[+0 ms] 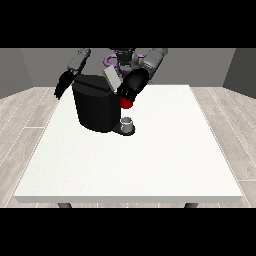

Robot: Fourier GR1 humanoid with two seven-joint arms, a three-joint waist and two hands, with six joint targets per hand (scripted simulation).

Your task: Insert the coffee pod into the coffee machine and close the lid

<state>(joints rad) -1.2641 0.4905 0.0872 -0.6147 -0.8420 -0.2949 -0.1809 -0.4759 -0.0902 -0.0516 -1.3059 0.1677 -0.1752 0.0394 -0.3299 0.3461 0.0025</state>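
Observation:
A black coffee machine (95, 107) stands on the white table (150, 160), left of the middle. Its grey lid (111, 78) is tilted up at the top. The hand at the view's right (128, 90) is at the machine's upper right corner, just above a red thing at the machine (127, 103). A small grey thing (128, 122) stands on the machine's low base at its right front; I cannot tell whether it is the pod. The hand at the view's left (62, 87) hangs off the machine's left side, fingers straight and pointing down, holding nothing.
The table's front edge (130, 199) runs along the bottom of the view. The robot's body (122, 56) is behind the machine. A grey wood-patterned floor surrounds the table.

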